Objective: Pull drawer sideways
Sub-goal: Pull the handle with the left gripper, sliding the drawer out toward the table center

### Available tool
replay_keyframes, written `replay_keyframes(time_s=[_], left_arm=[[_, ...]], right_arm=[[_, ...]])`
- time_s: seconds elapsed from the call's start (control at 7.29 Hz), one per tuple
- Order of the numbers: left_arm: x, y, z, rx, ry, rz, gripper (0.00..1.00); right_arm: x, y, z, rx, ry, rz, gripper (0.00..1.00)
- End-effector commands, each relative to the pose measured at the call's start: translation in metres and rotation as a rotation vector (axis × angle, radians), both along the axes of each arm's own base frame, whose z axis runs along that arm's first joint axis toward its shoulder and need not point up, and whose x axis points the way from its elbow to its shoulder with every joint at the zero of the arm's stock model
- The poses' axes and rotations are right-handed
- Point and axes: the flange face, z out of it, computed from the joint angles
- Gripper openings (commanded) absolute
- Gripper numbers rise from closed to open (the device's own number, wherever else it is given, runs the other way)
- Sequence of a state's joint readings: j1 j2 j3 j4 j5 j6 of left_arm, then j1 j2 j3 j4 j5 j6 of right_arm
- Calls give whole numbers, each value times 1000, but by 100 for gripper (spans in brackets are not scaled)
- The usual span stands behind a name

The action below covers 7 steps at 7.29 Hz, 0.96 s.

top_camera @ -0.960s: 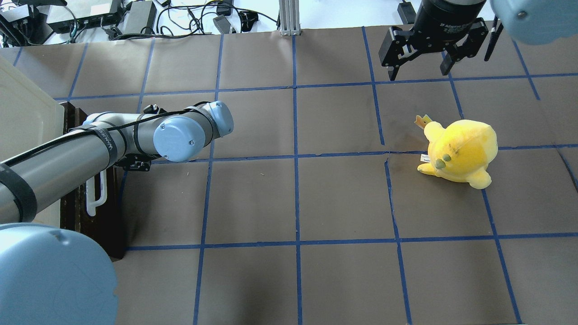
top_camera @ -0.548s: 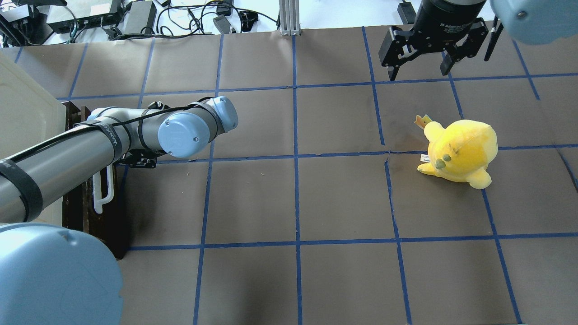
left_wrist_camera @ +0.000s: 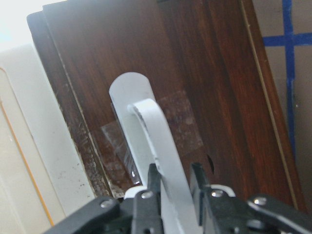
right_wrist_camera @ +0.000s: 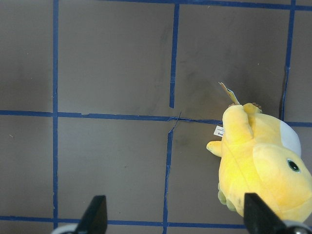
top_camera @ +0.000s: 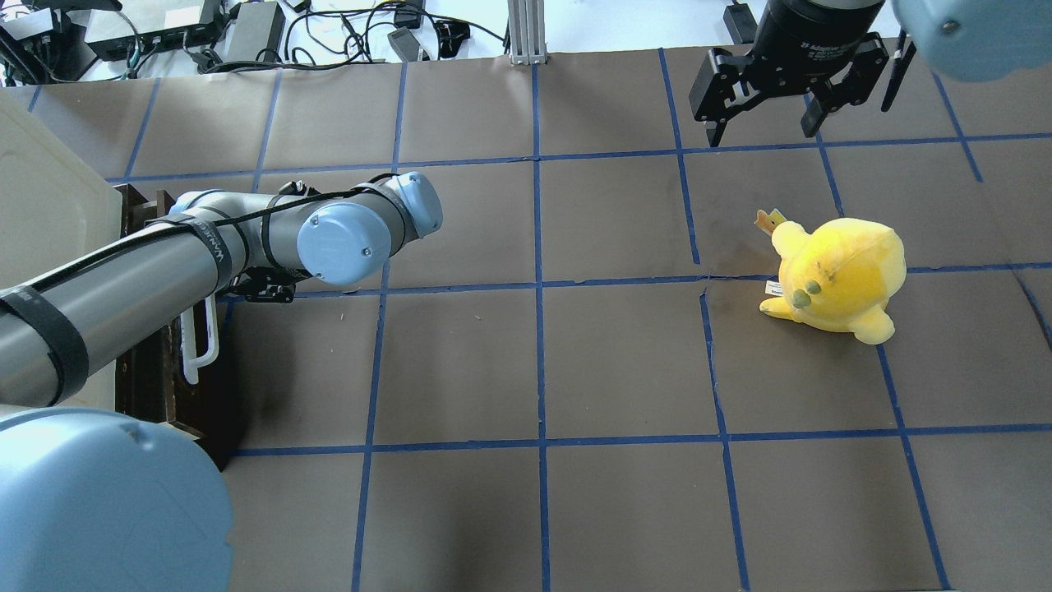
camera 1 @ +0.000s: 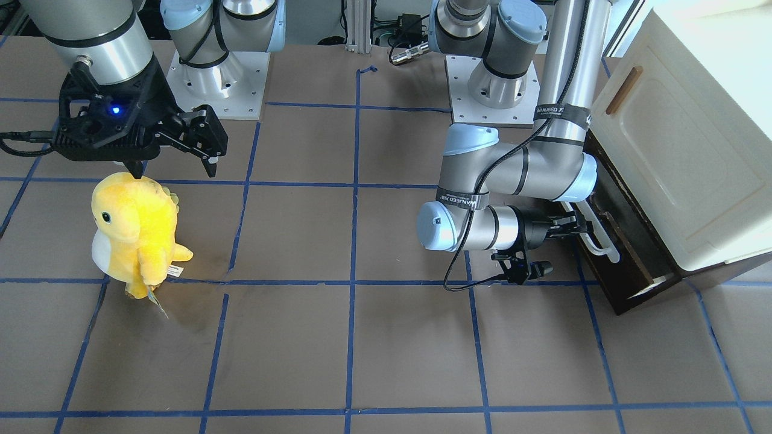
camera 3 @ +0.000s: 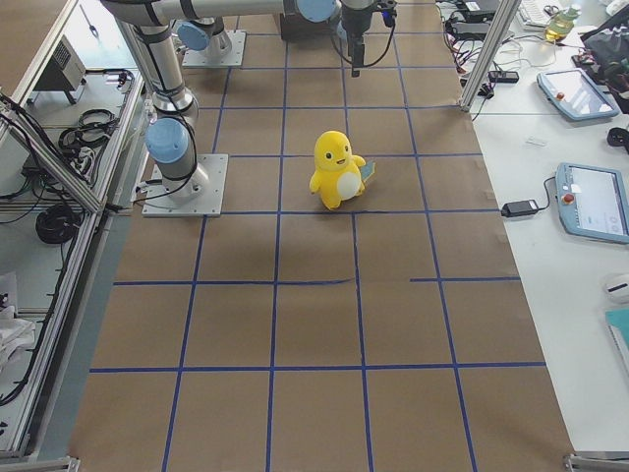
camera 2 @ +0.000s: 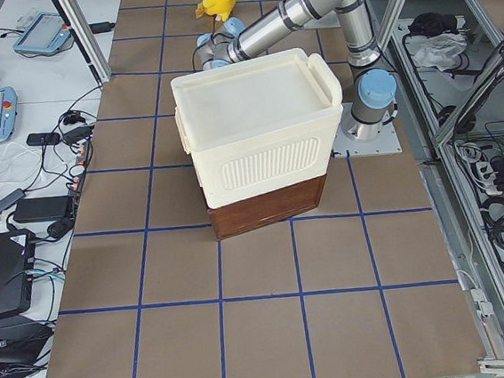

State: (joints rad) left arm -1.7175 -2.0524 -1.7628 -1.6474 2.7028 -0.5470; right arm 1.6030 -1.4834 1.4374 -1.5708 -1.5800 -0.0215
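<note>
Drawer point(left_wrist_camera: 209, 73) front: dark reddish-brown wood grain. Bar handle point(left_wrist_camera: 156, 131): white. Cabinet point(camera 1: 681, 157), right of front view: pale cream. Table point(top_camera: 625, 362): brown, blue tape grid. Plush toy point(camera 1: 129, 223): yellow, white belly. Left gripper point(left_wrist_camera: 174, 170), right gripper point(top_camera: 762, 136): black.

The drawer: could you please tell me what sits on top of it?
The cream cabinet sits on top of the drawer and covers nearly all of it, so only a strip of the drawer's inside can be seen.
</note>
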Motion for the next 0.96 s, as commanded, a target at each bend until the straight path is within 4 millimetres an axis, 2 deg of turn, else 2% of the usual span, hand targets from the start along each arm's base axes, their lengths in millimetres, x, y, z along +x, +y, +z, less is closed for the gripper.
replay_keyframes(time_s=[0.0, 0.82], left_arm=[[-6, -5, 6, -18, 20, 7, 24], [-32, -7, 15, -23, 46, -29, 24]], right_arm=[[0, 0, 0, 0, 0, 0, 100], [0, 0, 0, 0, 0, 0, 100]])
